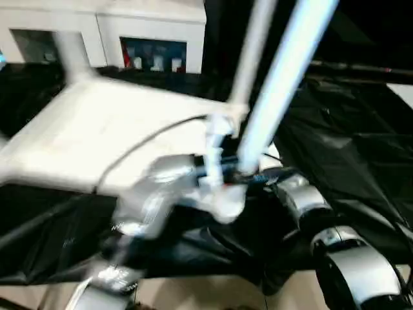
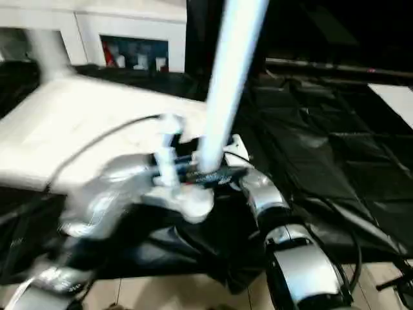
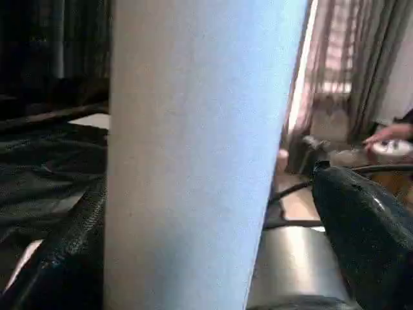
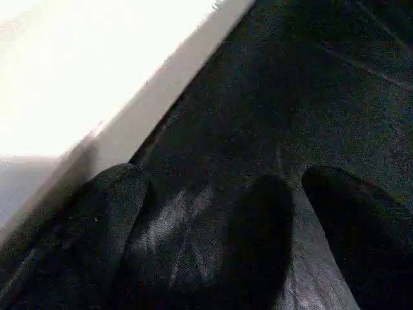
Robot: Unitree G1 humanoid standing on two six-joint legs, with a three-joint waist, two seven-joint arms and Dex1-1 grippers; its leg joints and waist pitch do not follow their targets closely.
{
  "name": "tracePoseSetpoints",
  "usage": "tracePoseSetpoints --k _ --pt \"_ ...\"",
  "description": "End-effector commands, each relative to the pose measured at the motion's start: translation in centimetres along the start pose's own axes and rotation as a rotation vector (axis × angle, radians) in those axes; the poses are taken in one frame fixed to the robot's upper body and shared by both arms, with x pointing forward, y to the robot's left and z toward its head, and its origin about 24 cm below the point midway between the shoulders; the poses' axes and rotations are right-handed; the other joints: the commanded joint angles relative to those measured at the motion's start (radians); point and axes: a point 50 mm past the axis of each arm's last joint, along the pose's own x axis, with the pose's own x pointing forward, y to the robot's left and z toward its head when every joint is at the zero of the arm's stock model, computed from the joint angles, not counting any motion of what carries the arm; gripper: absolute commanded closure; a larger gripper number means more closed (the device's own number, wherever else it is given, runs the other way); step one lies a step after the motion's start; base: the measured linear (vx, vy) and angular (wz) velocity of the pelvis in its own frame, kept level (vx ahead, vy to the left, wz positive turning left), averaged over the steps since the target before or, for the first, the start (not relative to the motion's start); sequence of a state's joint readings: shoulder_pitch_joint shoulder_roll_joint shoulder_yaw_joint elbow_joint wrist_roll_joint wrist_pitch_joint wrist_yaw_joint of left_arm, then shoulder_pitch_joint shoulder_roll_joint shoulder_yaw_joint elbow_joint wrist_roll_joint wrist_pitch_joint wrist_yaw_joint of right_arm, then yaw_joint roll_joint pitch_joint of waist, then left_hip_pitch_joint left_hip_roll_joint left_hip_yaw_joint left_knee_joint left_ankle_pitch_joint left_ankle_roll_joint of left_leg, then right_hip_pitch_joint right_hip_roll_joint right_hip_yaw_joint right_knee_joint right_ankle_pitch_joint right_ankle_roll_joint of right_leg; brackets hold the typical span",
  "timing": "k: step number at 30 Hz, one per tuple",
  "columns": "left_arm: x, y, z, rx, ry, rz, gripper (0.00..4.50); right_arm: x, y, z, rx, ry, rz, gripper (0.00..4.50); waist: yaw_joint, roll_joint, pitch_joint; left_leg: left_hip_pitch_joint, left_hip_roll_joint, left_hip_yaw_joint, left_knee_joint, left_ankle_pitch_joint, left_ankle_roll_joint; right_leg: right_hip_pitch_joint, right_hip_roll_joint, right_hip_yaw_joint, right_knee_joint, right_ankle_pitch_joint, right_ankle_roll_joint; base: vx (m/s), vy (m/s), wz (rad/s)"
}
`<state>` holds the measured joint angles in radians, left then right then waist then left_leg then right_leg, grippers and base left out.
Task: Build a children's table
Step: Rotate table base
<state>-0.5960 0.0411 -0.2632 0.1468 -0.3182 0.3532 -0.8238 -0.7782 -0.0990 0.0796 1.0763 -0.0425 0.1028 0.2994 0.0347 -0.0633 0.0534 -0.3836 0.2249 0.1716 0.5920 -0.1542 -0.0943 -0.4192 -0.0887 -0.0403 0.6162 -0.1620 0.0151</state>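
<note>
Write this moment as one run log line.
tabletop: on black sheeting | leg: between left end effector fingers | right end effector: open

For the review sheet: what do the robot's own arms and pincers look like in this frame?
Both forearms are shiny silver, built of rounded, segmented casings with black joints; the right forearm shows this best. A thin black cable arcs over the left forearm. Each pincer has two thick, rounded black fingers with a matte, finely textured surface.

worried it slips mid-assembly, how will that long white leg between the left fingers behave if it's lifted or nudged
The leg looks like a straight, smooth tube, so it is probably stiff and may slide lengthwise in a loose grip. It stands tall and tilted above the left gripper, whose fingers flank it near its lower end, so the top will likely swing. Being round, it would probably roll if laid on the black sheeting.
</note>
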Motion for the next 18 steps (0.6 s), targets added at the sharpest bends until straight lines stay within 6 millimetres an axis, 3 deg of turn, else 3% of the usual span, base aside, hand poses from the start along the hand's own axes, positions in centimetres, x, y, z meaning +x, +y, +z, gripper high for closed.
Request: tracePoseSetpoints --k 1,8,12,18 --pt "0.6 0.7 -0.9 0.048 0.069 0.078 0.0 0.3 0.7 0.8 -0.007 -0.029 0.016 0.0 0.009 0.006 -0.075 0.011 -0.01 0.015 -0.064 -0.248 0.003 0.056 -0.022 0.019 -0.063 -0.159 -0.192 0.0 0.0 0.0" --pt "-2.2 2.0 -2.9 0.146 0.179 0.172 0.0 -0.9 -2.6 0.5 0.012 -0.051 -0.054 0.0 0.021 0.009 -0.077 0.017 -0.006 0.016 -0.063 -0.229 0.01 0.055 -0.022 0.017 -0.057 -0.121 -0.217 0.0 0.0 0.0" --pt "-4.4 0.9 -5.0 0.037 0.351 0.028 0.0 -2.0 -4.3 0.3 -0.019 -0.068 -0.019 0.0 0.033 0.009 -0.074 0.019 -0.006 0.018 -0.063 -0.24 0.004 0.051 -0.023 0.018 -0.053 -0.139 -0.219 0.0 0.0 0.0" --pt "-7.1 1.6 -7.0 0.143 0.476 0.01 0.0 -5.2 -6.4 -0.6 -0.123 -0.067 0.101 0.0 0.052 0.013 -0.072 0.02 -0.006 0.015 -0.068 -0.272 -0.001 0.055 -0.021 0.02 -0.066 -0.172 -0.187 0.0 0.0 0.0"
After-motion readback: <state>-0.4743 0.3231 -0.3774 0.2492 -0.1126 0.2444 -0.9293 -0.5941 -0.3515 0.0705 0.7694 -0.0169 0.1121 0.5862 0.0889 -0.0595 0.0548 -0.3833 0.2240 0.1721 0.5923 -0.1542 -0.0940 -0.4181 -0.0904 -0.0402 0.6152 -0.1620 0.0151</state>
